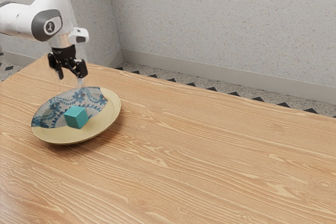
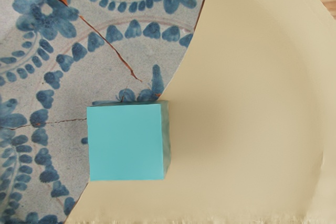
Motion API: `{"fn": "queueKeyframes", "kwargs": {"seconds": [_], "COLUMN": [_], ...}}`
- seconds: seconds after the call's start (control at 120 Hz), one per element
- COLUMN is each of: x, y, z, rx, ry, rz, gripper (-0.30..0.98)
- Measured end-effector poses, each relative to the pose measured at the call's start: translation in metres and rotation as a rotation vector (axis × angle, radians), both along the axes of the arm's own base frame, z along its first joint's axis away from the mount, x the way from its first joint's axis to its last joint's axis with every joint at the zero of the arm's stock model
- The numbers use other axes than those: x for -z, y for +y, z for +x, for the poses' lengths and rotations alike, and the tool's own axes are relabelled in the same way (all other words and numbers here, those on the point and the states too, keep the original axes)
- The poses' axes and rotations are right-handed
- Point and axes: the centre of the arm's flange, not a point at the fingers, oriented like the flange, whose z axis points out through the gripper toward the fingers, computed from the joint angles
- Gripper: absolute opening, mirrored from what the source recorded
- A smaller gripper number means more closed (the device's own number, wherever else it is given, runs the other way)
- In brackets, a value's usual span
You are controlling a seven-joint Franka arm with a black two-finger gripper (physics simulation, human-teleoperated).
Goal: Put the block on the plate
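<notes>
In the exterior view my gripper (image 1: 70, 79) hangs in the air over the plate's far side, its two fingers apart with nothing between them. The teal block (image 1: 76, 117) rests inside the round plate (image 1: 107, 120), which is cream with a blue-flowered, grey patterned area. From above, the wrist view has the block (image 2: 125, 142) lying across the border between the patterned area and the plain cream part of the plate (image 2: 247, 103). A gap separates the gripper from the block.
The plate stands on a wooden table (image 1: 210, 156), near the exterior view's left. Behind the table's far edge are a patterned floor (image 1: 194, 87) and a speckled wall (image 1: 220, 24).
</notes>
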Motion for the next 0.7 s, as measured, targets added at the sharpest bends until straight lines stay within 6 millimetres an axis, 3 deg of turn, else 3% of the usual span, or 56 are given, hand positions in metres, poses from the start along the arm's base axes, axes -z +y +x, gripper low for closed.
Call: {"fn": "queueKeyframes", "kwargs": {"seconds": [0.158,0.458,0.7], "x": [-0.043,-0.132,-0.169], "y": [-0.031,-0.073,-0.103], "z": [-0.008,-0.021,-0.034], "rx": [0.021,0.021,0.046], "ry": [-0.006,-0.051,-0.062], "rz": [-0.003,0.042,0.043], "gripper": [0.68,0.69,0.69]}}
